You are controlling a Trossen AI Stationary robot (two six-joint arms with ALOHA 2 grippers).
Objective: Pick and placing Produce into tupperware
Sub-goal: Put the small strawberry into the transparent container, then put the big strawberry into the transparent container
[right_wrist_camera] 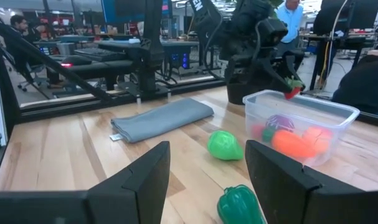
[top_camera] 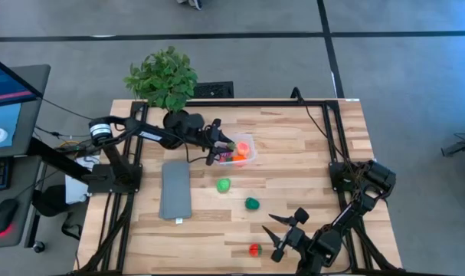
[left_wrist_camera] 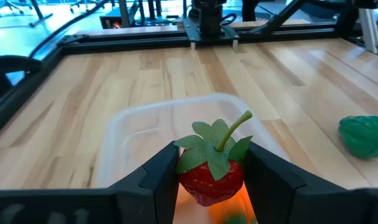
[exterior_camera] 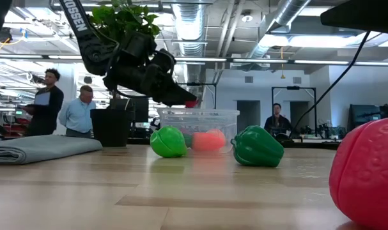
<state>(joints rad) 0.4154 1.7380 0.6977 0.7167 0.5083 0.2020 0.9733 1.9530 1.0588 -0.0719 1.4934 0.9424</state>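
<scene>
The left hand (left_wrist_camera: 210, 171) is clamped on a red toy strawberry with green leaves (left_wrist_camera: 212, 168), poised over the clear plastic tub (top_camera: 242, 149) at the surface's twelve o'clock. Next, I judge: let go. The right hand (top_camera: 282, 230), empty and part open, waits at five o'clock.

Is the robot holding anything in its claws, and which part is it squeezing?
The left gripper pinches a toy strawberry by its red sides, leaves up, over the clear tub. The right gripper is open and holds nothing.
</scene>
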